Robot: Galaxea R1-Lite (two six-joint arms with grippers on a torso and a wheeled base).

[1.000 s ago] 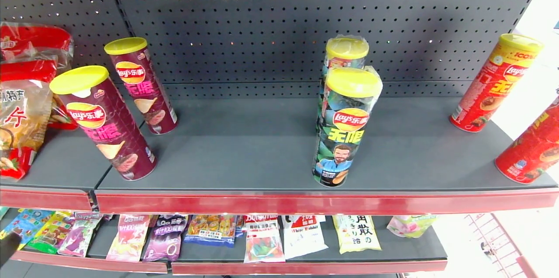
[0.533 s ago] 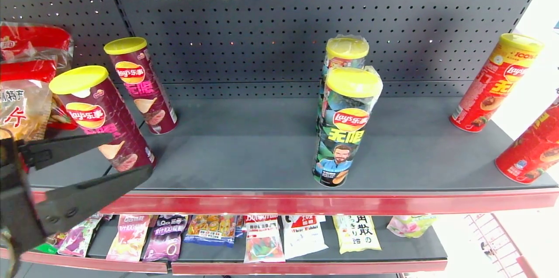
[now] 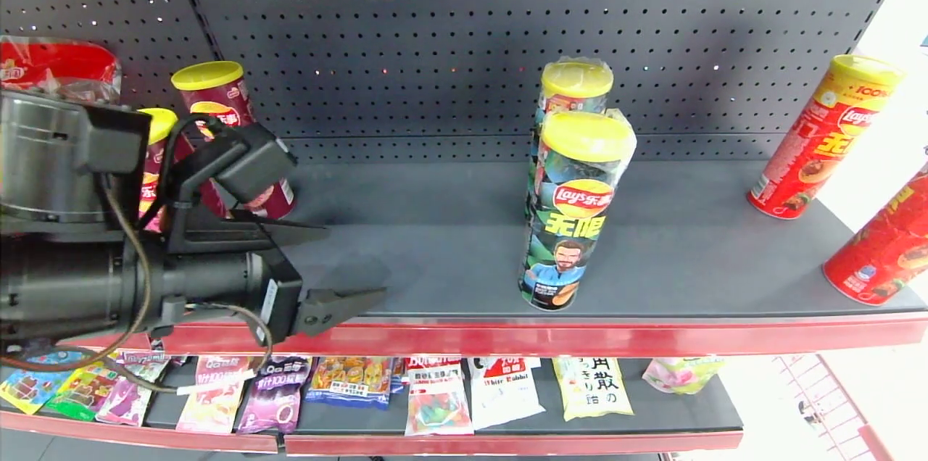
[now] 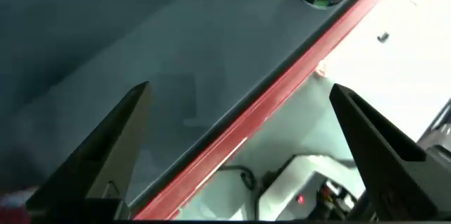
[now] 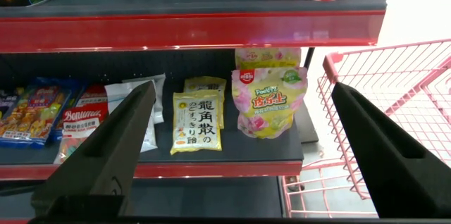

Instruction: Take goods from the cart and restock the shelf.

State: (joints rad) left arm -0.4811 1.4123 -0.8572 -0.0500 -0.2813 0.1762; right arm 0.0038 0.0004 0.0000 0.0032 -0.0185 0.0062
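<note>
Cans [image 3: 221,98] in purple stand half hidden behind the left arm [image 3: 87,280] on the shelf [image 3: 449,243]; the left claw [image 3: 355,264] gapes empty over its front edge. Right claw [image 5: 241,89] spreads empty near the cut-off red cart [image 5: 380,51].

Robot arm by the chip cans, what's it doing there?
It is restocking a shop shelf. The left pincer hangs open and empty over the shelf's front edge, between the purple cans and the green can. The right pincer is open and empty too, lower down, facing candy bags beside the red cart.
</note>
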